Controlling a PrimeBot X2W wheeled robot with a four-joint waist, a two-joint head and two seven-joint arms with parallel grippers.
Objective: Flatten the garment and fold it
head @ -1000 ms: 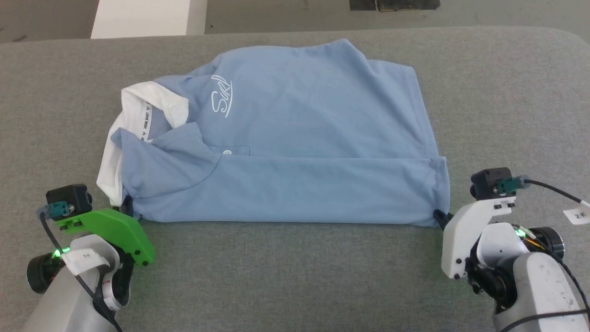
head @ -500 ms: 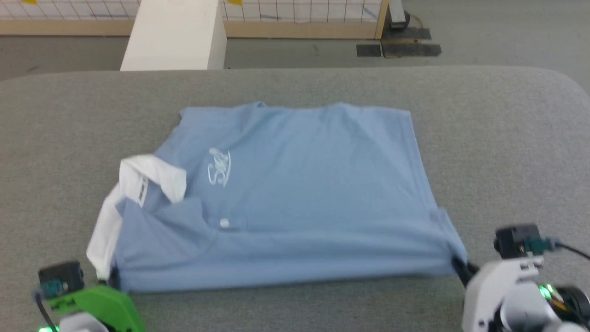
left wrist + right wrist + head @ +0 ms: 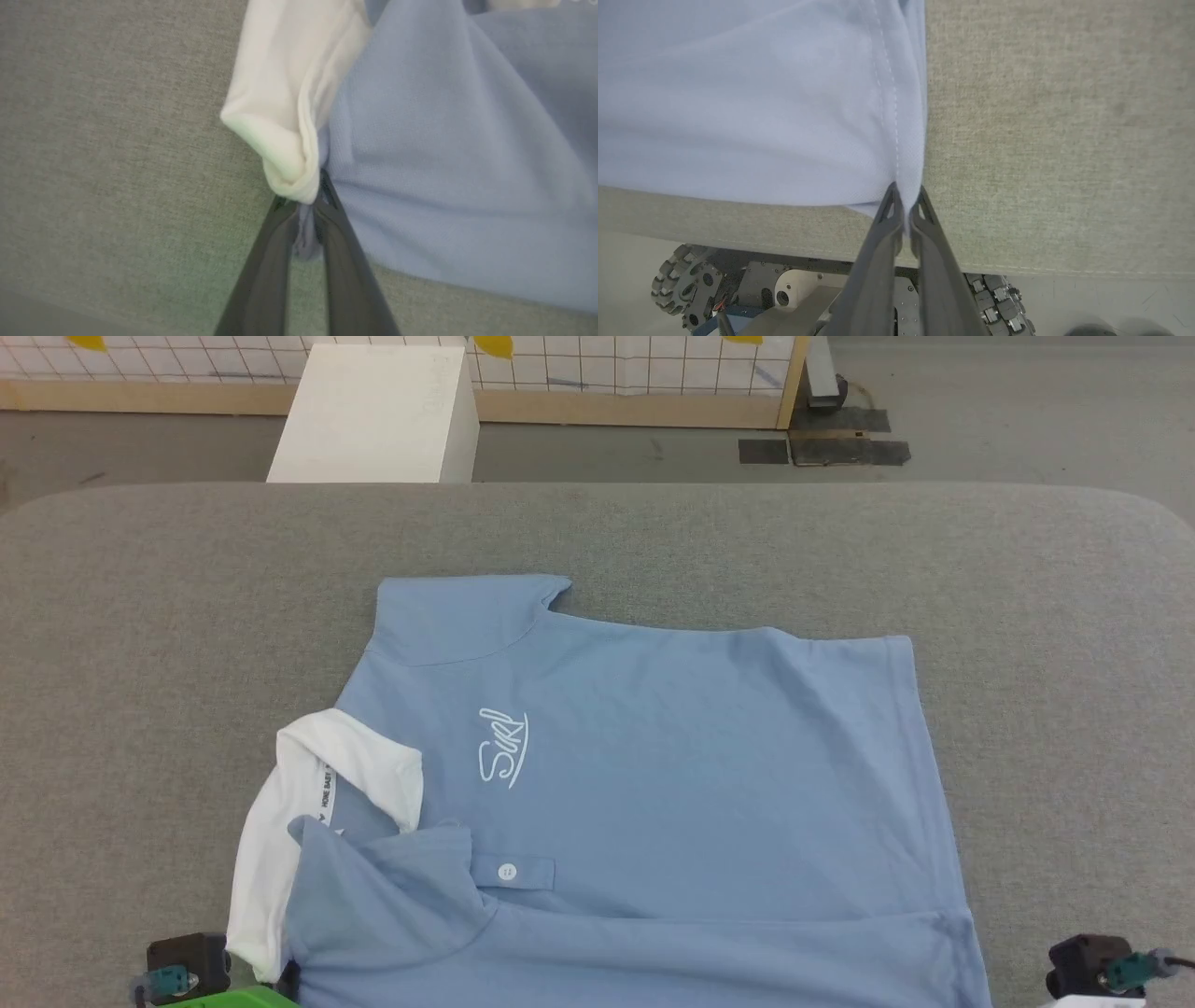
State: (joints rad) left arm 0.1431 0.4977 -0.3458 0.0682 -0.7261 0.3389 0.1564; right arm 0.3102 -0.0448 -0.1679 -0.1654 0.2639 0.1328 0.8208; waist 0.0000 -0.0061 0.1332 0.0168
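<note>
Left gripper: fingers clamped on a bunched wad at the near left corner of the shirt, where the white collar curls against the blue knit. Right gripper: fingers pressed together on the stitched hem corner at the near right. The shirt lies front up on the grey table, collar to your left, one sleeve spread at the far side, and its near edge close to the table's near edge, below which the wheels of the base show. Note four likely hazards. First, your right hold takes only the tip of the corner, so tension across the near edge may pull the hem free. Second, your left hold gathers collar and body fabric together; one layer may slip while the other stays, twisting the shoulder. Third, if you draw both corners further toward yourself, the near edge could slide over the table's lip and hang. Fourth, should the two arms travel unevenly, the soft knit will probably skew, and the crease that runs across the front beside the button would set crooked. The rumpled collar, if left as it lies, would be trapped inside any fold.
</note>
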